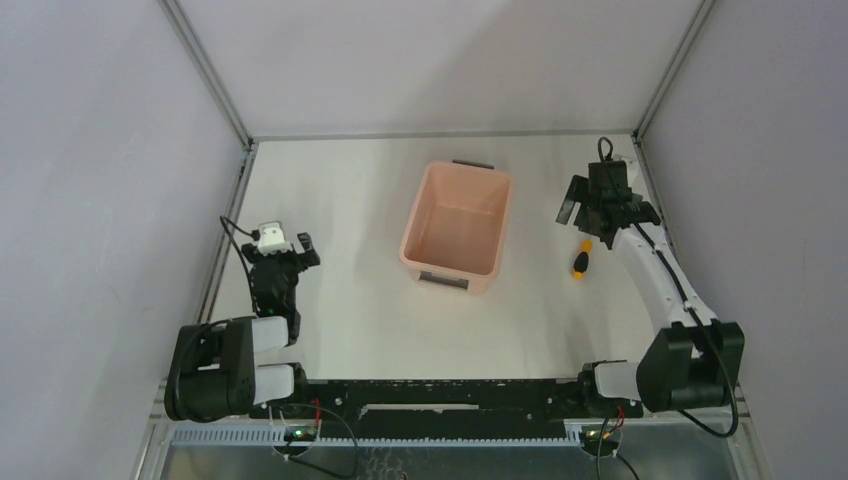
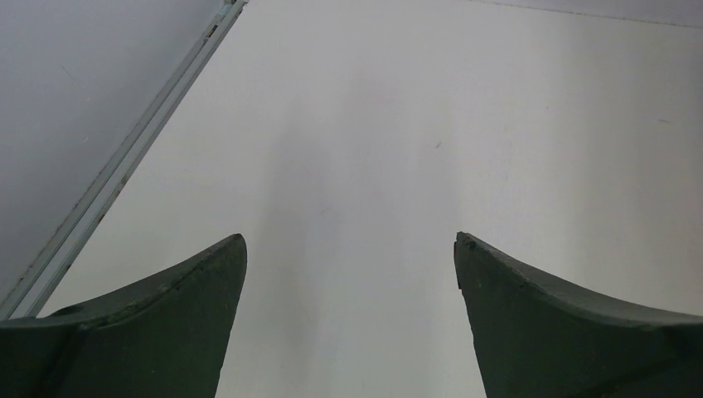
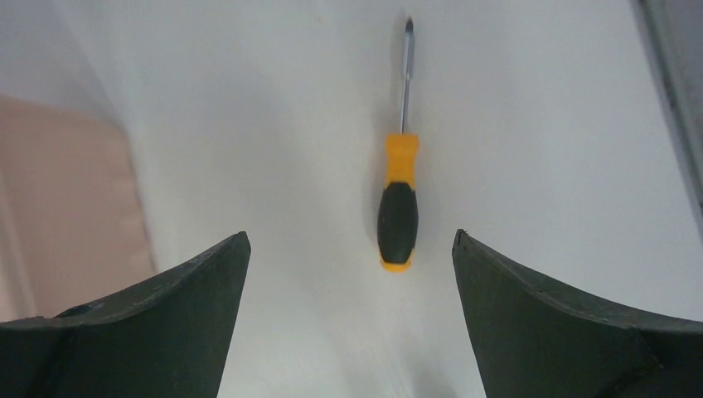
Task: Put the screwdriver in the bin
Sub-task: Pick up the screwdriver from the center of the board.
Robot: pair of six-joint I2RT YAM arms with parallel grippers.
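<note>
R gripper (image 3: 351, 240) is spread wide w/ nothing in it, aimed at the screwdriver (image 3: 399, 207), which lies flat near the tabletop's (image 1: 350, 320) right edge, apart from the bin (image 1: 452, 267) mid-tabletop. Risk: the handle sits off-centre toward the right finger, so that finger prob. touches first and rolls it away — or the pads scrape the tabletop. L gripper (image 2: 351, 240) is also spread, near the left edge.

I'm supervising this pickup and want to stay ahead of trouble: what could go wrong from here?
1. The screwdriver lies flat, off-centre under the open right end effector; closing could nudge or roll it.
2. It is slim, so a low descent may scrape the table.
3. Held by one end, it could catch the rim of the bin.
</note>
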